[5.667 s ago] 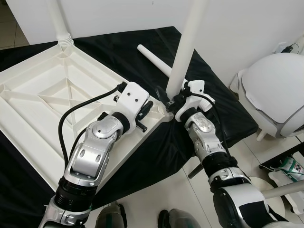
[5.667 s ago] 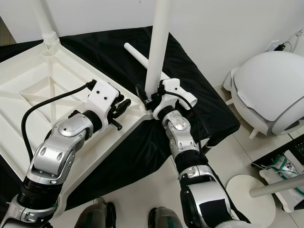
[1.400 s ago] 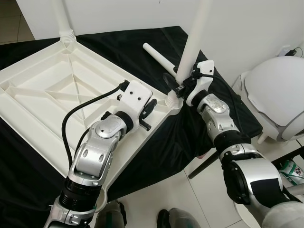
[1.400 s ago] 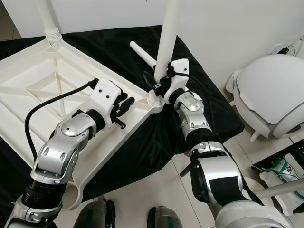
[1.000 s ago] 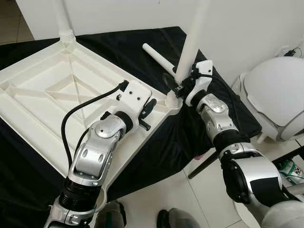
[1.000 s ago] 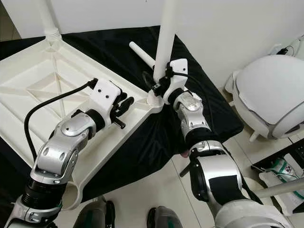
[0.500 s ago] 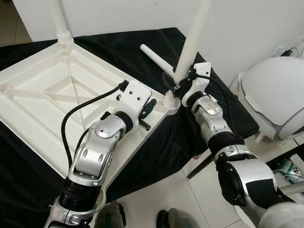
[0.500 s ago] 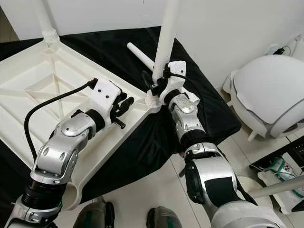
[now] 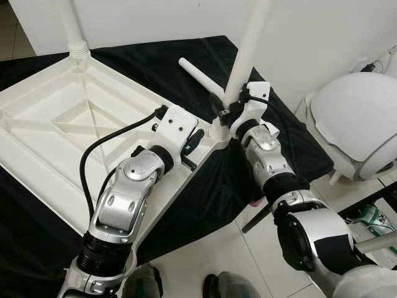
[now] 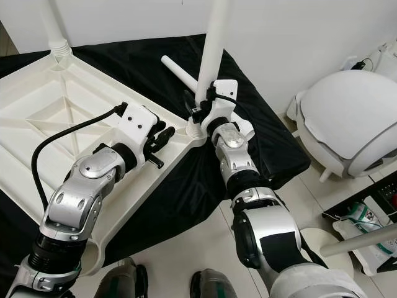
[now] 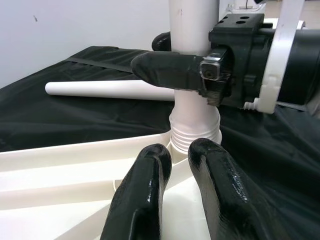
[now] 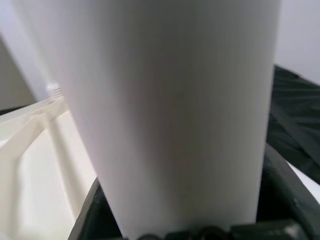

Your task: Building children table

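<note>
Right gripper (image 9: 224, 110) jaws clamp the upright table leg (image 9: 247, 46) — left gripper (image 9: 193, 146) jaws nearly closed, empty.

Right gripper (image 9: 224, 107) clamped (left gripper (image 9: 191, 149) pinched together).

The upright leg (image 9: 247, 49) and loose leg (image 9: 200, 77) crowd the tabletop (image 9: 56, 124) corner; its ribbed middle lies open.
</note>
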{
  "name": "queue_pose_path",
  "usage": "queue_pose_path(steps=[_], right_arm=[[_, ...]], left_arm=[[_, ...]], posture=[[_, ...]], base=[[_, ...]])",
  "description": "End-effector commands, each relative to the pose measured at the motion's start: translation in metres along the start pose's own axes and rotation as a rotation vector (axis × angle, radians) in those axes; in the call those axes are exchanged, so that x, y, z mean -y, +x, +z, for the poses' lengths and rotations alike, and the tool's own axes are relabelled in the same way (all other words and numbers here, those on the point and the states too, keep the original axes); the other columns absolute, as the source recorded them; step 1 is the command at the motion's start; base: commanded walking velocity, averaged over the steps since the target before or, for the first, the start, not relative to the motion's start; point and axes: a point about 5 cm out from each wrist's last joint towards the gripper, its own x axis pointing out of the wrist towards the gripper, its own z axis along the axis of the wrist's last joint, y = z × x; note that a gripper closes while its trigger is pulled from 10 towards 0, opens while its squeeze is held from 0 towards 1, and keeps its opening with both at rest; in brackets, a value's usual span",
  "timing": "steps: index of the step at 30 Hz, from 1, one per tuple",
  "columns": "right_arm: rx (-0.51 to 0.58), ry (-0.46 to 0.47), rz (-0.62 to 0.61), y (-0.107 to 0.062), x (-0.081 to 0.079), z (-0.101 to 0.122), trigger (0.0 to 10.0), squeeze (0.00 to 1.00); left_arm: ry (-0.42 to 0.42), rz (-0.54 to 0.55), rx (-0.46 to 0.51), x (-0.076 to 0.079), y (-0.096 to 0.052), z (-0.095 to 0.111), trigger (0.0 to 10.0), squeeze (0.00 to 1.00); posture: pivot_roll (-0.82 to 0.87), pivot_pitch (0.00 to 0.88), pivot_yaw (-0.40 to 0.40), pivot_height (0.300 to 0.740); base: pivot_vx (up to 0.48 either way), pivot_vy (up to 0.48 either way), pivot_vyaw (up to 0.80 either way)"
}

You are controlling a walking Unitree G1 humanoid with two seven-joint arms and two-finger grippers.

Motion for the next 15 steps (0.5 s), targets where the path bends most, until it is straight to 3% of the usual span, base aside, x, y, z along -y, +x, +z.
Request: queue_pose_path(steps=[1, 5, 8, 15], right_arm=[[-0.135, 0.014, -0.069, -0.014, 0.003, -0.031, 10.0, 0.00], [-0.146, 0.045, -0.113, -0.014, 0.000, -0.033, 10.0, 0.00], [-0.159, 0.060, -0.222, -0.013, -0.004, -0.035, 10.0, 0.00], [-0.171, 0.041, -0.294, -0.011, -0.009, -0.034, 10.0, 0.00]], left_arm=[[0.000, 0.052, -0.016, -0.001, -0.002, -0.003, 10.0, 0.00], [-0.001, 0.050, -0.016, -0.001, -0.001, -0.003, 10.0, 0.00], [-0.001, 0.047, -0.015, 0.000, -0.001, -0.003, 10.0, 0.00], [-0.002, 0.046, -0.014, 0.001, -0.001, -0.003, 10.0, 0.00]], posture=[[0.03, 0.066, -0.053, 0.740], [0.03, 0.066, -0.053, 0.740], [0.03, 0.065, -0.052, 0.740], [0.03, 0.064, -0.052, 0.740]], base=[[0.000, 0.000, 0.00], [0.000, 0.000, 0.00], [0.000, 0.000, 0.00], [0.000, 0.000, 0.00]])
